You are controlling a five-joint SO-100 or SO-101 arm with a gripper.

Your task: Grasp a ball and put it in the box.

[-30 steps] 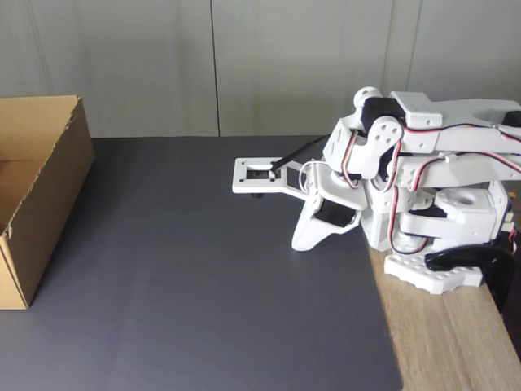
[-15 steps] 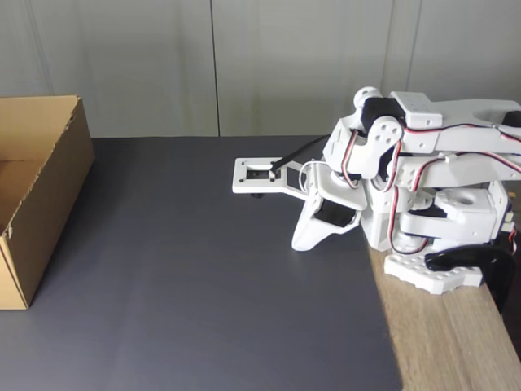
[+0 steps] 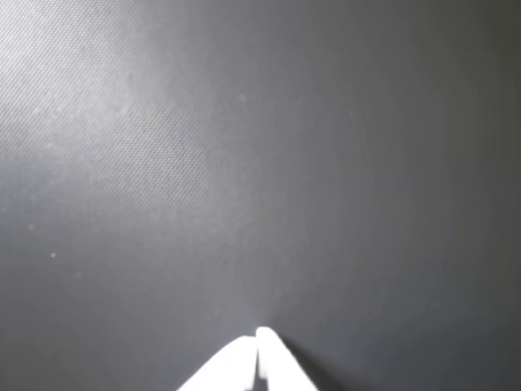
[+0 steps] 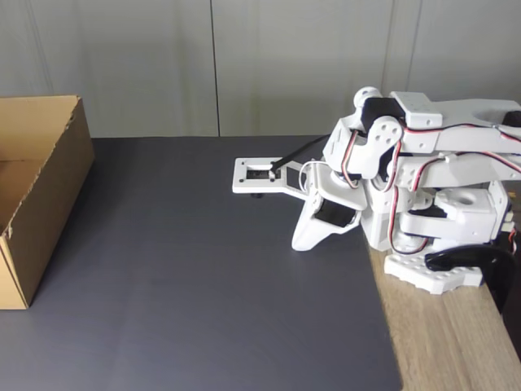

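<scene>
1. While the arm [image 4: 423,175] sat folded up at the right of the fixed view, its gripper [image 4: 299,242] was held nearly level over the mat, tip just above or on it — couldn't tell which.
2. Gripper count: one. In the wrist view its two white fingertips [image 3: 259,346] met at a point at the bottom edge, jaws fully closed, holding nothing.
3. Box count: one. The brown cardboard box [image 4: 49,179] stood at the left edge of the fixed view, open top, partly cut off by the frame, well apart from the arm.
4. Visible part of the box interior showed bare cardboard only.
5. Ball: couldn't locate it in either view, so I can't say where it was.
6. One dark grey mat [image 4: 203,285] covered most of the table; the wrist view showed its fine woven texture [image 3: 244,163] in front of the fingertips.
7. One strip of wooden tabletop [image 4: 448,342] showed to the right of the mat, with the arm's white base [image 4: 427,277] sitting on it.
</scene>
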